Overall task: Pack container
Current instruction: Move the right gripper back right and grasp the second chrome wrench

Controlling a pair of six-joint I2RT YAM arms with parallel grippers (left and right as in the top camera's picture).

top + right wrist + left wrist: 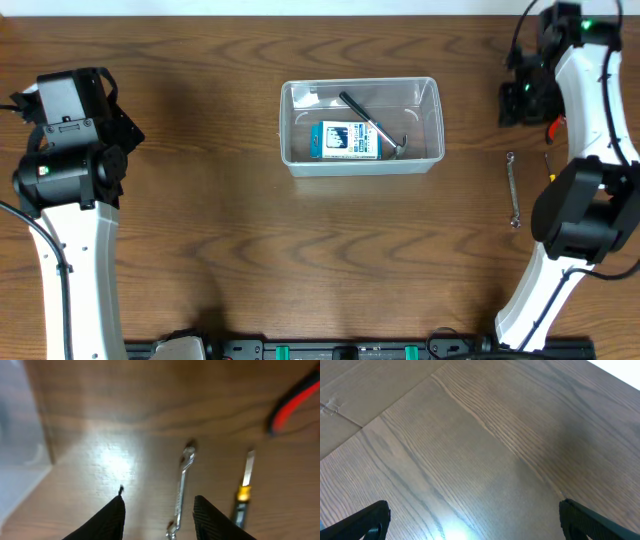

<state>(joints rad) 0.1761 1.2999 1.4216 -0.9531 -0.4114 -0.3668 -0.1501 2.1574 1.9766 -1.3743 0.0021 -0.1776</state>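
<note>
So, from overhead you have the container [360, 83] sitting on the tabletop [200, 250] about midway between the two arms, its long rim running left to right. Inside it lie a blue-and-white box [349, 140] and a black-handled tool [354, 102], its handle toward the far wall and its hooked metal end [386, 136] at the box's right end. Bare wood runs from the container's left wall to the left arm [60, 170], and a wide band of it lies along the container's near side. Right of the container, well apart from its wall, a slim wrench [513, 190] lies on the wood. A small yellow-marked tool [548, 165] lies just beyond it, and the right arm [590, 90] partly covers that tool.

In the left wrist view, your left claw [472, 520] is released. Its black tips sit at the lower corners with only wood grain between them.

In the right wrist view, your right claw [159, 520] is released too, its fingers [107, 520] parted and grasping nothing. The wrench lies just ahead of the gap, nearer the right finger, with the yellow-marked tool beside it on the side away from the container. The container's clear wall fills the left edge, and a strip of open wood separates it from the wrench. A blurred red-and-black object [292, 405] crosses the upper right.
</note>
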